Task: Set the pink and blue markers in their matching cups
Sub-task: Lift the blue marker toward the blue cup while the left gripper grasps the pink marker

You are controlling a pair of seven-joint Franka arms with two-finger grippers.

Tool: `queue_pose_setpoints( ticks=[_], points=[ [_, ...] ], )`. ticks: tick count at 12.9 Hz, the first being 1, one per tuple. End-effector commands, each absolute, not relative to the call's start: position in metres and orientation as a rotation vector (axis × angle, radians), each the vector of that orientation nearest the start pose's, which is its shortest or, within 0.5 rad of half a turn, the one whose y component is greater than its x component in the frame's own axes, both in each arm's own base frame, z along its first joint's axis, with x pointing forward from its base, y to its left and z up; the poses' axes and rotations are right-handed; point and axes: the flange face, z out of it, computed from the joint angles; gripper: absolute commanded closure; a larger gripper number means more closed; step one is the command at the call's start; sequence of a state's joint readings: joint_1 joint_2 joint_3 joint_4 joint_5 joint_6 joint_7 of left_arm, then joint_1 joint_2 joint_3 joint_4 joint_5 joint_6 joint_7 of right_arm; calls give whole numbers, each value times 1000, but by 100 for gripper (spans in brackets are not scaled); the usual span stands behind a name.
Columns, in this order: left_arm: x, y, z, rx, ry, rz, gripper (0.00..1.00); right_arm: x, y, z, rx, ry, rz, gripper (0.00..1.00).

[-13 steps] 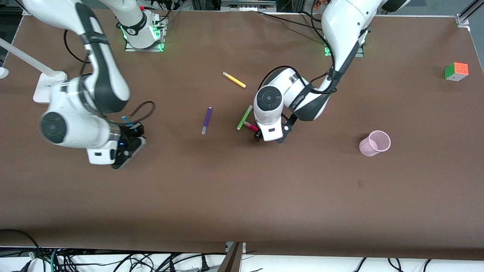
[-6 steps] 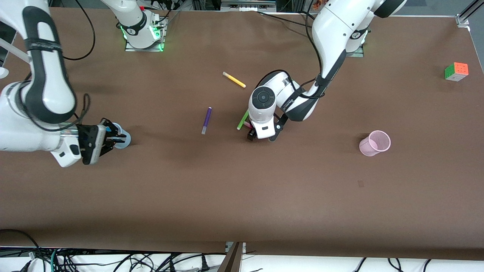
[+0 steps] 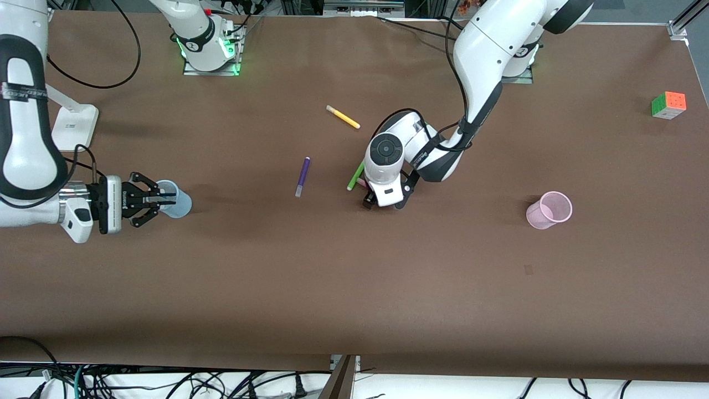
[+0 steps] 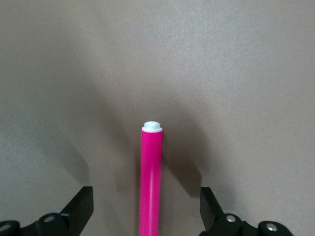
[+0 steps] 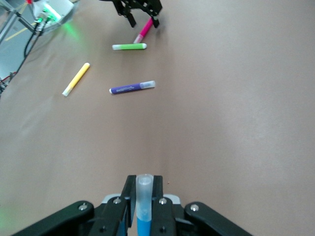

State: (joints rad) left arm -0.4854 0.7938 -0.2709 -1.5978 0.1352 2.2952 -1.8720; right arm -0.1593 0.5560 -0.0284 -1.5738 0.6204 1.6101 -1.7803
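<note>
Right gripper (image 3: 152, 199) clamped blue marker (image 5: 143, 206) at blue cup (image 3: 176, 199), release due; left gripper (image 3: 382, 202), fingers wide, straddled pink marker (image 4: 151, 182), closure pending.

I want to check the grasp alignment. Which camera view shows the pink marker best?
The left wrist view: the pink marker lies between the open left gripper fingers. The front view hides nearly all of it under that arm; the right wrist view shows it small.

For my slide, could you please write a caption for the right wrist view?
Right hand shut on the blue marker; ahead lie purple, green and yellow pens.
</note>
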Motion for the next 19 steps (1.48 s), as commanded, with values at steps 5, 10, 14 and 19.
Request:
queue_pose_setpoints(
  ticks=[5,10,14,19],
  points=[
    [505,-469,163,-2700,-1554,27,72,622,-87,281,-1651,-1581,-378,91],
    [517,-459,177,-2704,-1560,6,100,621,-94,274,-1706,-1497,-349,0],
    [561,-408,254,-2648,-1624,32,100,635,-88,327,-1993,-1181,-189,0],
    [607,-300,367,-2693,-1696,307,100,660,-73,392,-2361,-710,57,0]
  ],
)
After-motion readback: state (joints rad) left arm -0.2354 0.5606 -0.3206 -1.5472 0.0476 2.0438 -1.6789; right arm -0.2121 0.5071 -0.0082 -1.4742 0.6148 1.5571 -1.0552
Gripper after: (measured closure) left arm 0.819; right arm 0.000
